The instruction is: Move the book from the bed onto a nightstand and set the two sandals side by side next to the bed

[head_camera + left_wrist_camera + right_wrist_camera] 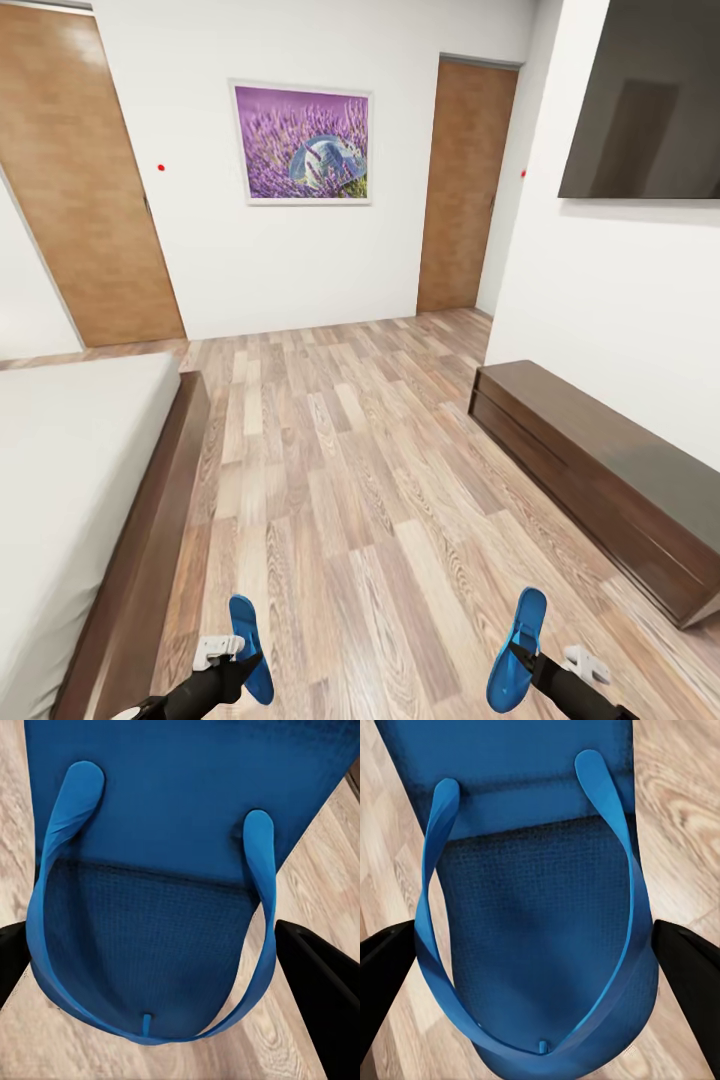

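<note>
Each hand carries one bright blue sandal above the wood floor. My left gripper (243, 655) is shut on the left sandal (251, 648), beside the bed frame's long edge. My right gripper (520, 655) is shut on the other sandal (518, 650), further right. In the left wrist view the sandal (180, 832) spans the space between the black fingers (319, 990), straps up. The right wrist view shows its sandal (536, 907) the same way between the fingers (690, 975). The bed (70, 480), off-white mattress on a dark frame, runs along the left. The book and nightstands are out of view.
A long low dark bench (600, 480) lines the right wall under a wall-mounted dark screen (645, 100). Two brown doors (75, 180) (465, 185) and a purple picture (303, 143) are on the far wall. Open plank floor (350, 480) lies between bed and bench.
</note>
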### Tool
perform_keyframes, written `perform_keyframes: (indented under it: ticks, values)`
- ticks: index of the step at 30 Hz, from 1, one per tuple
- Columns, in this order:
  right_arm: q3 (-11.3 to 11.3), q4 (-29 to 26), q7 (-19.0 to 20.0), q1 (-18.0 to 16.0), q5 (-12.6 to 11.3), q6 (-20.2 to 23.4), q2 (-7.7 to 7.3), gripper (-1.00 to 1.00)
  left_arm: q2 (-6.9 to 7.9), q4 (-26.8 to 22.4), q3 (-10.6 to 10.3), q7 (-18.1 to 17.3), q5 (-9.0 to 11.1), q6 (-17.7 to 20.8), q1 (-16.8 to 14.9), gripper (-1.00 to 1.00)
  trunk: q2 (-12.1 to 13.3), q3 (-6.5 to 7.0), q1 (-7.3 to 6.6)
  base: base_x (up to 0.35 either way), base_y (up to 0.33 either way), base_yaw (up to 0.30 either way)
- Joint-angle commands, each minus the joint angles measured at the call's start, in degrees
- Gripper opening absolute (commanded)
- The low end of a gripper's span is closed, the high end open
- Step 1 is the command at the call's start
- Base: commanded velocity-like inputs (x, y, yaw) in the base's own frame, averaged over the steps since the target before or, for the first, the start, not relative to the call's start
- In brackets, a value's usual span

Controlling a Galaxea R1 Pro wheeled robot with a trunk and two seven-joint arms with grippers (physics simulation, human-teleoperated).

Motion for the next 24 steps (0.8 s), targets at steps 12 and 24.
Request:
perform_keyframes:
  ticks: [12, 24]
  values:
    - [-0.2, 0.0, 0.3, 0.0, -0.5, 0.6, -0.08, -1.0, 0.01, 0.0, -0.4, 0.0, 0.3, -0.4, 0.0, -1.0, 0.0, -0.05, 0.01, 0.023, 0.0, 0.003]
    - [-0.2, 0.0, 0.3, 0.0, -0.5, 0.6, -0.11, -1.0, 0.01, 0.0, -0.5, 0.0, 0.3, -0.4, 0.0, -1.0, 0.0, -0.05, 0.01, 0.002, 0.0, 0.253]
